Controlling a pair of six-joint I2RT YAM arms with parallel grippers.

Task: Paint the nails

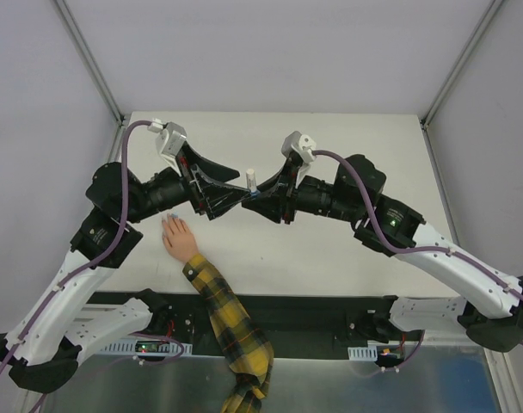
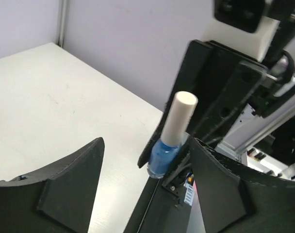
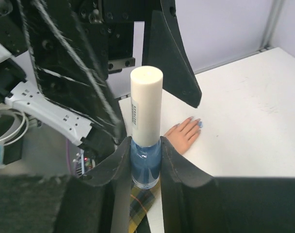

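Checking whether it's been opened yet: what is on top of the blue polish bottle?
A tall white cap stands on the blue polish bottle, apparently closed. Any brush beneath it is covered, so it cannot be seen.

Spread fingers (image 2: 65,194) of the left gripper (image 2: 146,145) standing wide apart at the near edge, blue polish bottle (image 2: 162,156) with cream cap (image 2: 179,116) tilting between them, right gripper (image 2: 166,166) pinching its base, white table (image 2: 50,107) lying beneath, pale wall (image 2: 128,43) standing far behind.
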